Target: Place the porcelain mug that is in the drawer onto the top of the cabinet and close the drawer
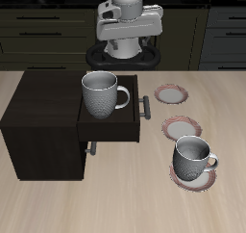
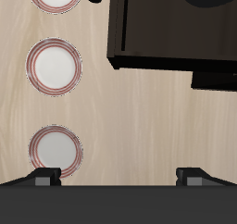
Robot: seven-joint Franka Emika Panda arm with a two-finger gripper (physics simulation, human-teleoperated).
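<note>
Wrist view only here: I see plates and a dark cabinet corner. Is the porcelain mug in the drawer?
Observer: Yes. The exterior view shows the porcelain mug upright in the open drawer.
Operator: Any other mug?
Observer: A second mug stands on the plate nearest the table's front edge.
Operator: Is the cabinet top free?
Observer: Nothing stands on top of the cabinet.
</note>
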